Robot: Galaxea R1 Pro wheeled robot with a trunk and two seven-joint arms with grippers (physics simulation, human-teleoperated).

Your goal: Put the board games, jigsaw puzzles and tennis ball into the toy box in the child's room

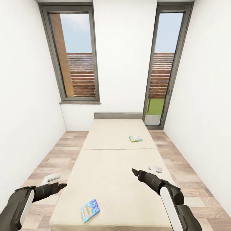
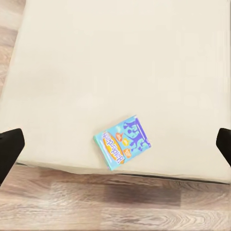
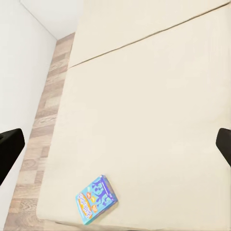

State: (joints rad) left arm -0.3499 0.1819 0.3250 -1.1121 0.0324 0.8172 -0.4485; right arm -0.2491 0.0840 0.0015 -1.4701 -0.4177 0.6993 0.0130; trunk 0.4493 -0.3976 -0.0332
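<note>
Two board games lie on the bed [image 1: 112, 173]. The near one [image 1: 90, 210] [image 2: 121, 142] [image 3: 96, 198], light blue with orange and purple print, rests close to the foot edge. A smaller green-edged one [image 1: 135, 138] lies on the far mattress section, to the right. My left gripper [image 1: 62, 180] hovers open over the bed's left edge, above and left of the near game; its dark fingers [image 2: 9, 149] frame that game. My right gripper [image 1: 141, 168] is open above the right side of the bed, its fingers [image 3: 9, 147] wide apart with nothing between them.
The bed runs away from me to a low grey headboard [image 1: 118, 115] against the white back wall. Wood-plank floor [image 1: 189, 179] lies along both sides. Tall grey-framed windows [image 1: 75, 54] [image 1: 165, 64] stand in the back wall. White side walls close in on both sides.
</note>
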